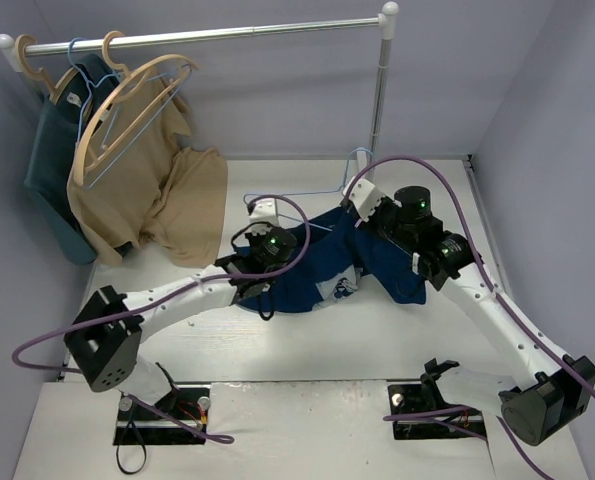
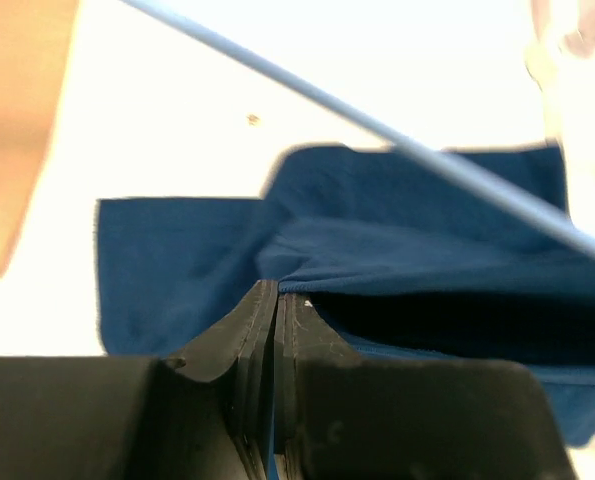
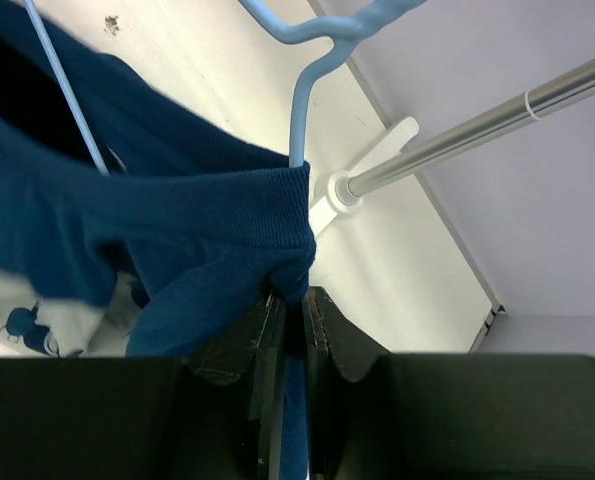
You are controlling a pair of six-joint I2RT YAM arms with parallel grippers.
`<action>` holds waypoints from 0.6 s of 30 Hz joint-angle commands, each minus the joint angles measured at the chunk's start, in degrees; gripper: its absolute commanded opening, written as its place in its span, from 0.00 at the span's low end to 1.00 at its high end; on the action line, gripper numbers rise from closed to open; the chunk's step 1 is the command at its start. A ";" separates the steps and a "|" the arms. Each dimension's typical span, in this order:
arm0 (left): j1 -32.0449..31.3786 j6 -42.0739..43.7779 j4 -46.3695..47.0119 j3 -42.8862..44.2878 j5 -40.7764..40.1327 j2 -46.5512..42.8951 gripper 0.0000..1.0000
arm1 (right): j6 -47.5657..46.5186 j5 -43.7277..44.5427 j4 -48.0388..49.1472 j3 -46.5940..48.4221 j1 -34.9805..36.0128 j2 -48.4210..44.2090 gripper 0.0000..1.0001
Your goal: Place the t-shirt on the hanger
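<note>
The navy t-shirt [image 1: 322, 262] lies bunched in the middle of the table, its pale print [image 1: 338, 290] partly showing. The thin light-blue hanger [image 1: 317, 196] lies behind it, with one wire running into the shirt. My left gripper [image 1: 272, 222] is at the shirt's left end, and its jaws are shut [image 2: 275, 292] on a fold of navy cloth [image 2: 397, 250]. The hanger wire [image 2: 377, 125] crosses above that fold. My right gripper [image 1: 360, 203] is shut [image 3: 302, 292] on the ribbed collar [image 3: 227, 205], right below the hanger's hook [image 3: 302, 100].
A clothes rail [image 1: 207, 36] spans the back on an upright pole [image 1: 379, 95]. At its left end hang a tan garment [image 1: 142, 190], a dark teal garment [image 1: 52, 170] and thick wooden hangers [image 1: 127, 95]. The tan cloth drapes onto the table's left side.
</note>
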 commanded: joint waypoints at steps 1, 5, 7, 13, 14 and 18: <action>4.33 -0.33 -1.04 0.04 0.09 -5.52 0.00 | -2.32 3.40 2.83 1.15 -0.46 -2.30 0.00; 8.29 1.87 -3.06 0.30 0.09 -8.95 0.00 | -3.46 5.68 2.47 1.15 -0.90 -2.48 0.00; 9.35 3.71 -3.67 0.91 0.09 -9.66 0.00 | -4.34 6.22 1.86 1.50 -0.90 -2.21 0.00; 14.62 7.58 -7.28 4.69 3.16 -10.72 0.00 | -6.71 9.64 1.07 1.85 -0.90 -2.30 0.00; 15.41 7.76 -8.50 5.22 4.21 -10.63 0.00 | -6.98 9.99 1.06 1.85 -0.90 -2.30 0.00; 18.66 10.74 -10.35 7.85 5.89 -10.45 0.00 | -8.21 12.01 0.98 1.59 -0.90 -2.21 0.00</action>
